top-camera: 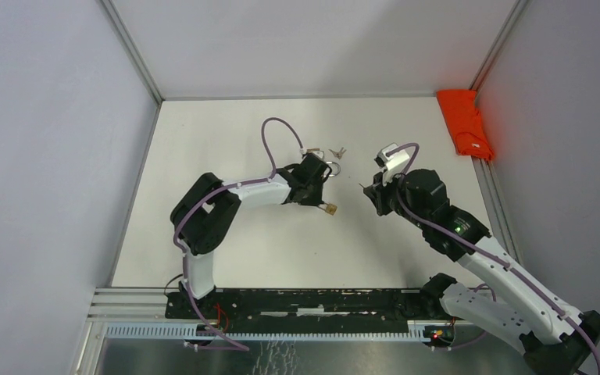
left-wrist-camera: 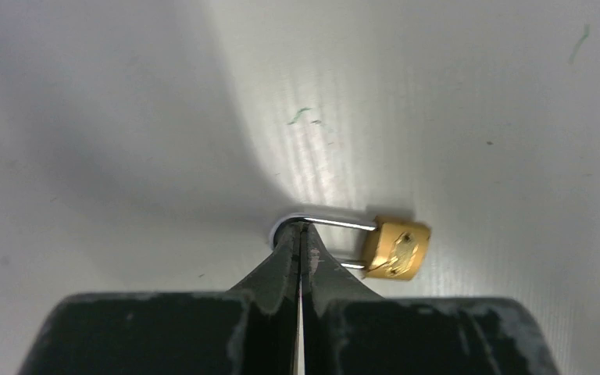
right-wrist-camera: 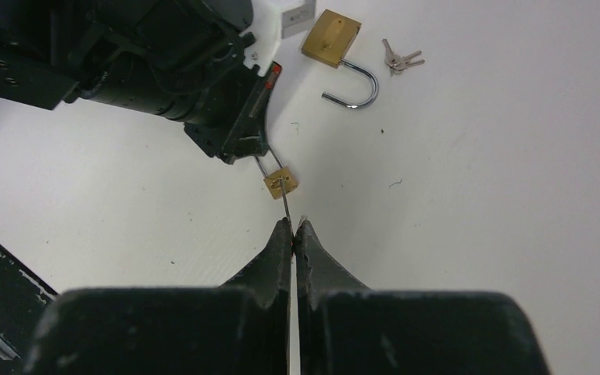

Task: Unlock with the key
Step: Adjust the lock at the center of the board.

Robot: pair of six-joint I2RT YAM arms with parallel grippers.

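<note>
Brassy matt padlock (left-wrist-camera: 395,248), seemingly steel glossy shackle (left-wrist-camera: 337,223)

overhead view looking down from behind, both wrist views close, all sharing the small padlock (left-wrist-camera: 395,248)

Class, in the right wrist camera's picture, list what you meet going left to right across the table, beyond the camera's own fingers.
In order: left gripper → small padlock → large open padlock → bunch of keys.
</note>
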